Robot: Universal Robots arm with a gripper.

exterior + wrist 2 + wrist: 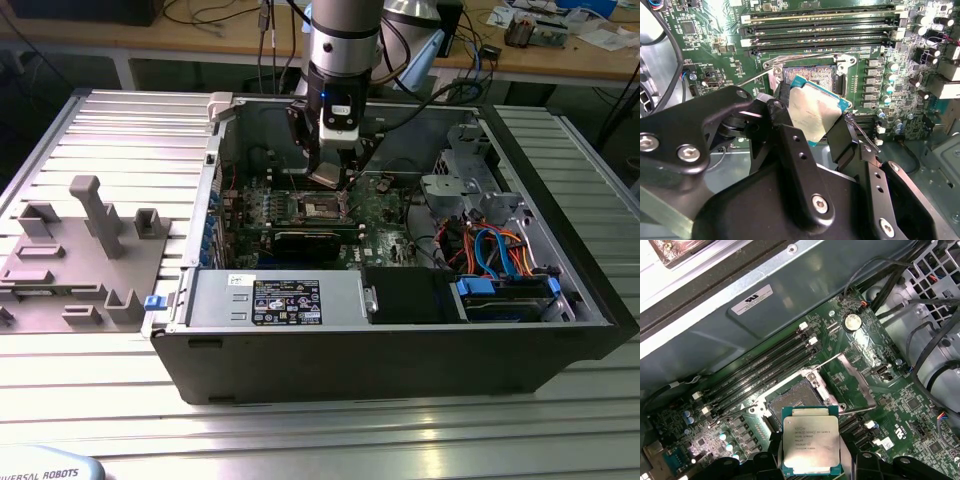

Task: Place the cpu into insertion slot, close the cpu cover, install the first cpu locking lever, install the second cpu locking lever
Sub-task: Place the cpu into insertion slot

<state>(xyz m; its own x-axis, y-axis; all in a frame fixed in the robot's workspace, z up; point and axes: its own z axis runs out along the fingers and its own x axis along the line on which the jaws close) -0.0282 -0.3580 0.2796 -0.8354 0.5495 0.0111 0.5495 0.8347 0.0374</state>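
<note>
My gripper is clamped on the cpu, with a finger on each of two opposite edges and the chip's metal top turned away from the board. In the exterior view the gripper hangs just above the insertion slot, toward the far side of the open computer case and roughly midway between that view's left and right.

In the first wrist view the cpu sits apart from the slot, not yet down in it. The cpu cover stands swung open just beside the slot, so I judge the way in is free.

To do this well I should square the chip's edges to the slot's frame, since they look turned against each other, and hold it level. Then I should come straight down without sliding across the contacts. I would let go only once it lies flat inside the frame, because any tilt could bend the pins.
</note>
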